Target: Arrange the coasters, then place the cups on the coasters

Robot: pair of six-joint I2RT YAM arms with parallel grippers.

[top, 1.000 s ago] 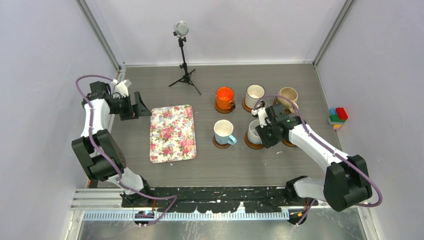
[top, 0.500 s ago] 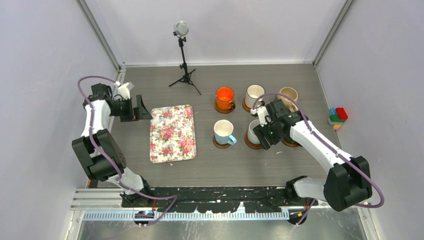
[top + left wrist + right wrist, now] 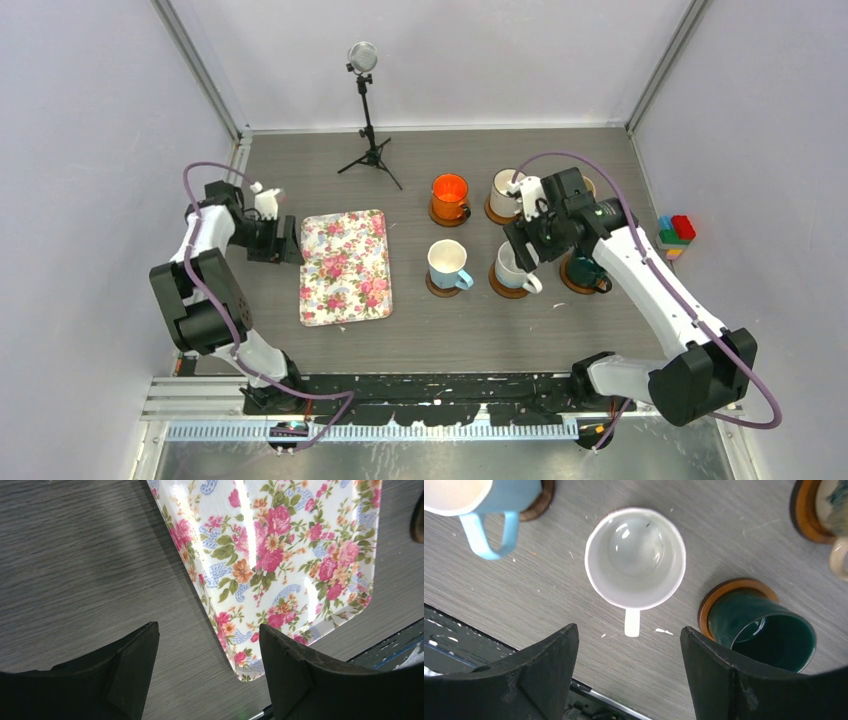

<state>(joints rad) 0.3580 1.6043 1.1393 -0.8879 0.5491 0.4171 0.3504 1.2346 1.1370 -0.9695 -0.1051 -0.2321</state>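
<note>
Five cups show in the top view, each on a brown coaster: orange (image 3: 449, 193), white with dark rim (image 3: 504, 184), light blue (image 3: 446, 261), plain white (image 3: 510, 268) and dark green (image 3: 589, 272). The plain white cup (image 3: 635, 557) stands upright with its handle towards my right gripper (image 3: 629, 629), which hovers open and empty above it. Beside it is the green cup (image 3: 769, 637) on its coaster (image 3: 722, 592). My right arm hides the beige cup in the top view. My left gripper (image 3: 207, 626) is open over the table by the tray's corner.
The floral tray (image 3: 346, 265) lies left of centre, with my left gripper (image 3: 289, 241) at its left edge. A microphone tripod (image 3: 368, 150) stands at the back. Toy bricks (image 3: 677, 235) sit by the right wall. The rail runs along the near edge.
My right gripper opened, let go of the plain white cup and lifted back, uncovering the green cup. My left gripper swung down towards the tray's left edge.
</note>
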